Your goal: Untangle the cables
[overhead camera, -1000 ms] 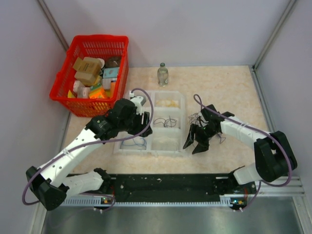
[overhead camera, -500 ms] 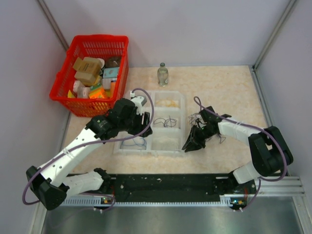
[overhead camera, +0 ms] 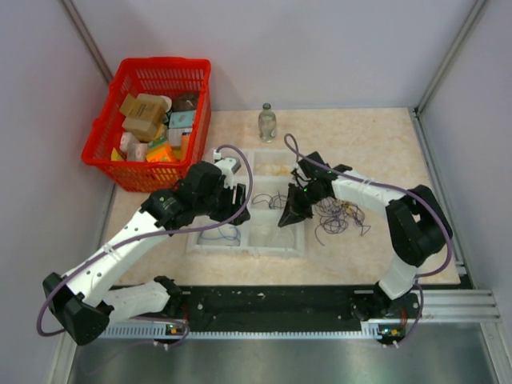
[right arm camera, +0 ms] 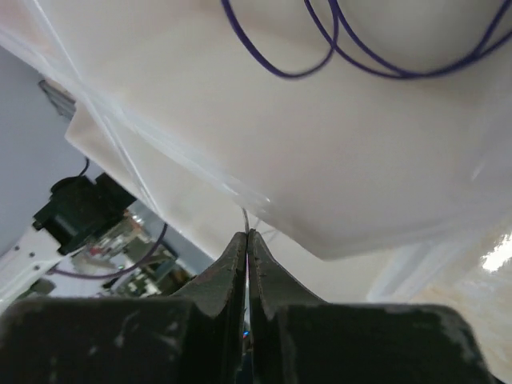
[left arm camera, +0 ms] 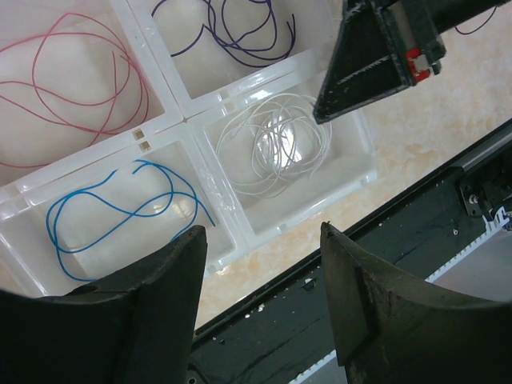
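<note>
Sorting step: right gripper (right arm camera: 247, 234) clamped tight on one hair-thin cable strand (right arm camera: 244, 216) over divided tray (left arm camera: 180, 120). Left gripper (left arm camera: 262, 240) part-open, empty. Next: release into colour-matched compartment.

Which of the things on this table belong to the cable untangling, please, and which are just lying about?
Belonging to the job:
- tangle of cables
- divided tray
- sorted loops lying in its compartments

Just lying about:
- red basket of small boxes
- glass bottle
</note>
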`<state>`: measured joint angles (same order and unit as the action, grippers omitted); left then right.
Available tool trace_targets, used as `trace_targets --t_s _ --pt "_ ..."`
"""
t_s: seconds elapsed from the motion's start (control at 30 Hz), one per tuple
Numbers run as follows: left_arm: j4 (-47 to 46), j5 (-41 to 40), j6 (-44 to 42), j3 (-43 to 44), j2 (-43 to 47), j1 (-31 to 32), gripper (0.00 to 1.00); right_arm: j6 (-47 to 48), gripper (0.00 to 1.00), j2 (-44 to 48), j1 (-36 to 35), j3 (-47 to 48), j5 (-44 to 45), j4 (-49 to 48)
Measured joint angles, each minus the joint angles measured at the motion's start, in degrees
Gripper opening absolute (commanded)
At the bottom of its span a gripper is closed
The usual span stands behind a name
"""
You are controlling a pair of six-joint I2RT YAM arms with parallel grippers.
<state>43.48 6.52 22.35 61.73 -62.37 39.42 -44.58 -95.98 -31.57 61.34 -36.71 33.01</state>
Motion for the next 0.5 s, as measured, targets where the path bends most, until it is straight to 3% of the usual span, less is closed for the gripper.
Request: trace_targets --t_s 0.27,0.4,0.5 --pt "-0.1 -0.2 0.0 0.0 0.9 0.0 0.64 8.5 0.00 -5.1 -9.2 8.1 18.0 5.6" --pt "-0.2 -0.6 0.0 0.0 1.8 0.0 0.64 11.1 0.25 -4.4 -11.0 8.0 23.8 6.3" --pt "-0.2 -1.0 0.0 0.0 2.3 0.0 0.64 12.0 0.39 -2.5 -10.7 8.0 26.6 6.3"
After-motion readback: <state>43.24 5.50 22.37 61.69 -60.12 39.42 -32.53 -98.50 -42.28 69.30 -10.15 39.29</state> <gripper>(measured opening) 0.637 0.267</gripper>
